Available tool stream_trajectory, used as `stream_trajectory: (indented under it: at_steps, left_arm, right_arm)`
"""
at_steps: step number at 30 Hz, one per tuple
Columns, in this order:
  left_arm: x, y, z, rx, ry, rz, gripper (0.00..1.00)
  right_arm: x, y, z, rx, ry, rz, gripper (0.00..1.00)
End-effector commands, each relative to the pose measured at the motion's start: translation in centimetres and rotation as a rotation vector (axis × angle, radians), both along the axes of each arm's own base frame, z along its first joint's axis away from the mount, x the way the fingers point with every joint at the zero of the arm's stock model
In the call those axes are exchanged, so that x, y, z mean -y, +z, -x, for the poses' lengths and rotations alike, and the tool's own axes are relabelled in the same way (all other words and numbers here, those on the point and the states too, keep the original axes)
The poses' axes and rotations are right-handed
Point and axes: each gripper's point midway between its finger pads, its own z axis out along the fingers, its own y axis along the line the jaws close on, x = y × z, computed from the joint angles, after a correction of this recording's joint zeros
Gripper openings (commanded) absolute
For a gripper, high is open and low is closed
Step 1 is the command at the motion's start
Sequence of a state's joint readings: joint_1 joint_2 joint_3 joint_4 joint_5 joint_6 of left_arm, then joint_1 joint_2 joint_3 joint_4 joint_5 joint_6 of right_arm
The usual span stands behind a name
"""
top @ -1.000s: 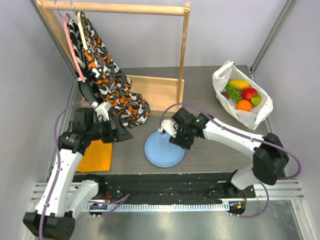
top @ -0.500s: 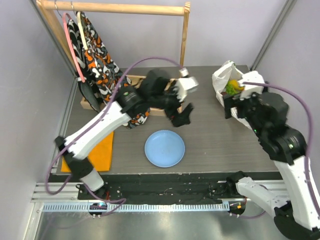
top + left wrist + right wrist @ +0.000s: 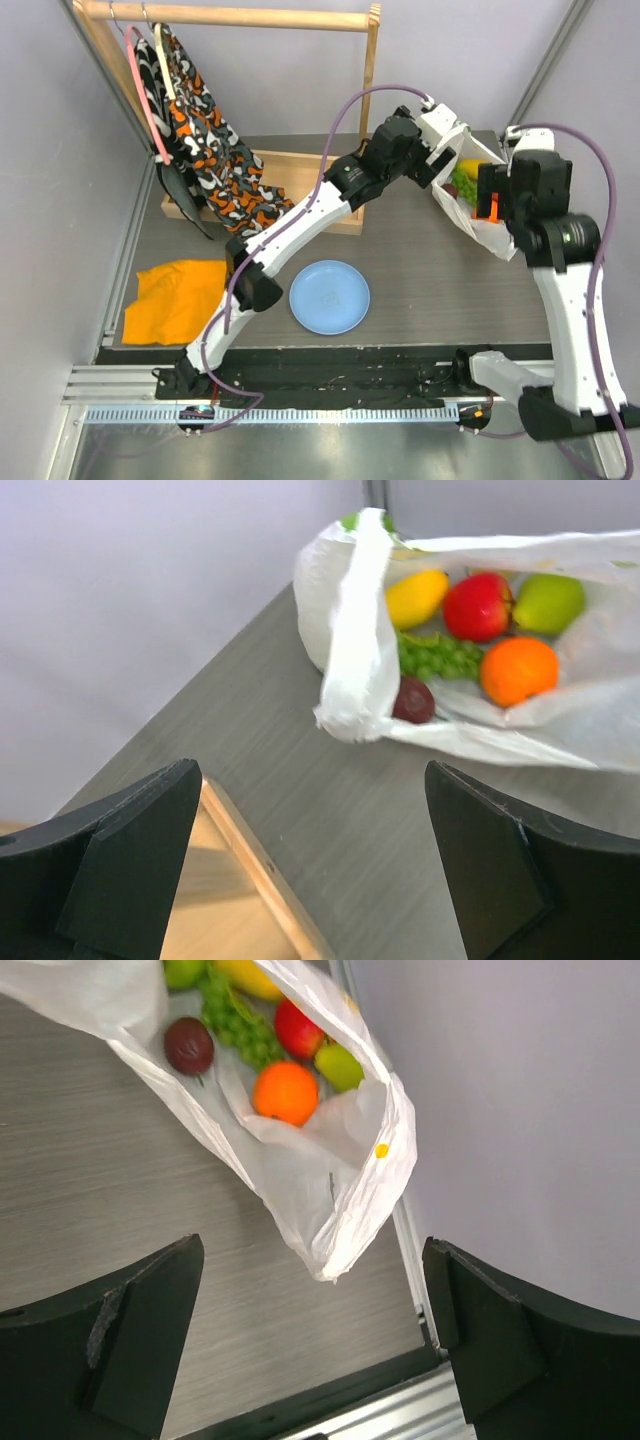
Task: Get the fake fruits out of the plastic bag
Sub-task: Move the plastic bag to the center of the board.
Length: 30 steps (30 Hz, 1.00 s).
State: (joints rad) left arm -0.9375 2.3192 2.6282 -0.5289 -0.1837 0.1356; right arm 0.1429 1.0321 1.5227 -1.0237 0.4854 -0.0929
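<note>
We see the left jaws wide apart and empty, facing the bag [image 3: 350, 630] at the far right corner of the bench [image 3: 330, 810]. The fruits [image 3: 478, 605] lie inside its open mouth. The right jaws hang above it, also apart and empty.

Your grey bench [image 3: 420, 270] carries four things. You see the plastic bag [image 3: 490, 225] lying in its far right corner, the light-blue plate [image 3: 329, 297] near the front middle, the orange cloth [image 3: 178, 298] crumpled at the front left, and the wooden rack's base [image 3: 295, 172] standing at the back left.
</note>
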Motion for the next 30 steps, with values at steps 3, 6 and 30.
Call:
stream_trajectory:
  at_steps: [3,6,30]
  left_arm:
    - [0.8,4.3,-5.2,0.134,0.048,0.270,1.00]
    - [1.2,2.9,-6.5,0.123,0.061,0.294,1.00]
    - [-0.9,5.4,-2.0,-0.011,-0.133,0.374,0.00]
  right_arm:
    - [2.5,-3.3,0.2,-0.171,-0.145,-0.200,0.99]
    - [3.8,-3.5,1.2,-0.242,-0.189,-0.226,0.99]
    - [10.8,-9.0,-6.2,-0.201,-0.095,-0.605,0.12]
